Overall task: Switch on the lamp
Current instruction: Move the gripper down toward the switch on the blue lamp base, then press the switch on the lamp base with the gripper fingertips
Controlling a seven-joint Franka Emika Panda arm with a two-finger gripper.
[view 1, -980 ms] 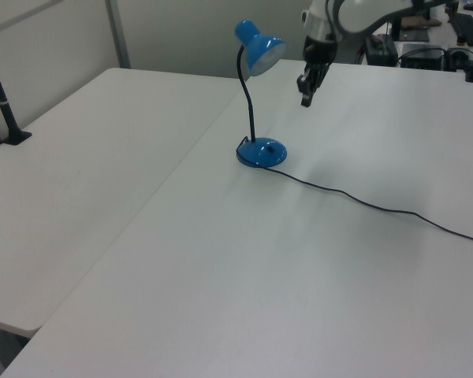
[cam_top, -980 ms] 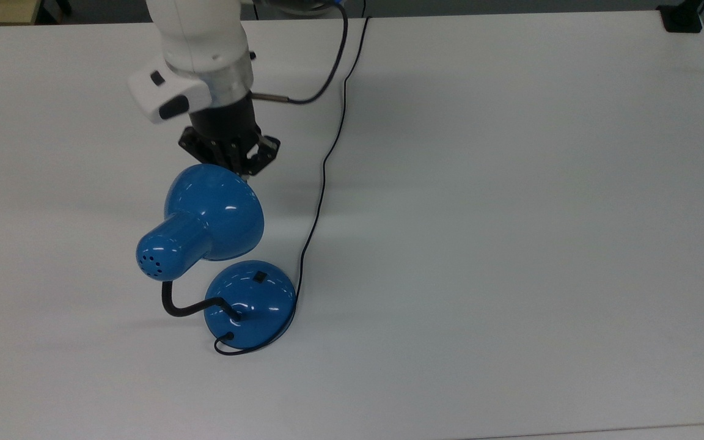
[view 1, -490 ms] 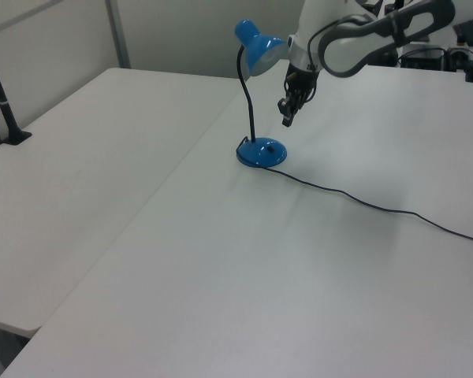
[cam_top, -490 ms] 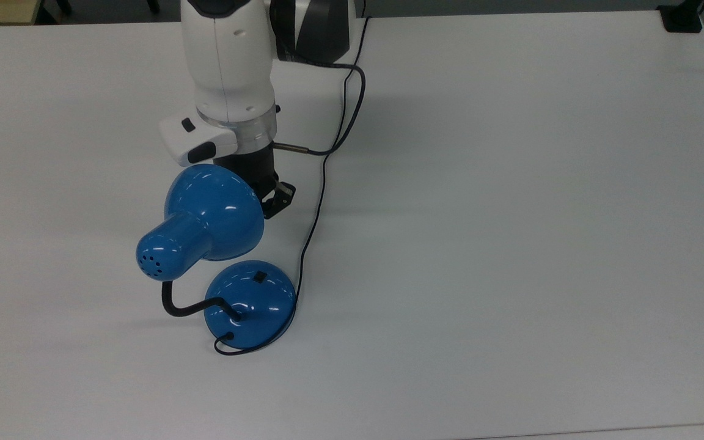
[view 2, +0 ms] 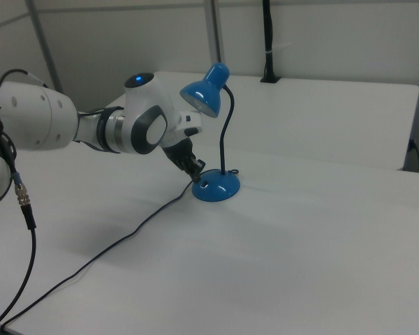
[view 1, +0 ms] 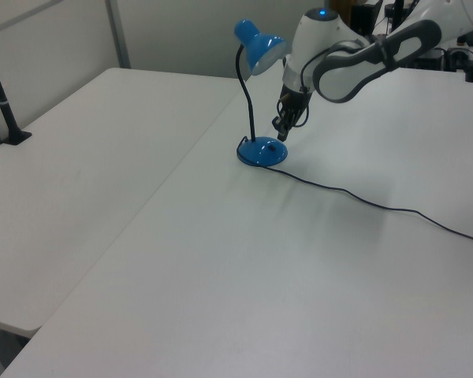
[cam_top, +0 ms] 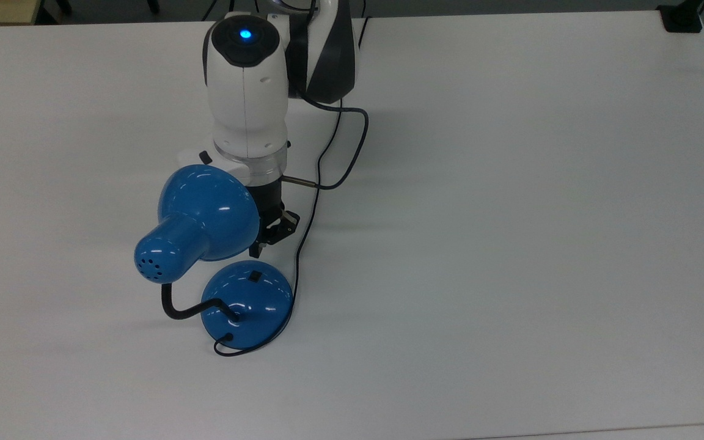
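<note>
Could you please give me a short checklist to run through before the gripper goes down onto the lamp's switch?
1. Gripper lined up near the switch on the base: ok, just beyond it in the top view.
2. Contact with the switch: cannot tell.
3. Lamp upright, base flat on the table: ok.
4. Shade clear of the arm: cannot tell; they overlap in the top view.
5. Cord away from the switch: ok.
6. Lamp lit: not ok, no glow shows.

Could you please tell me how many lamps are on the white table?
1: a glossy blue desk lamp with a black gooseneck, standing left of centre on the white table in the top view.
</note>
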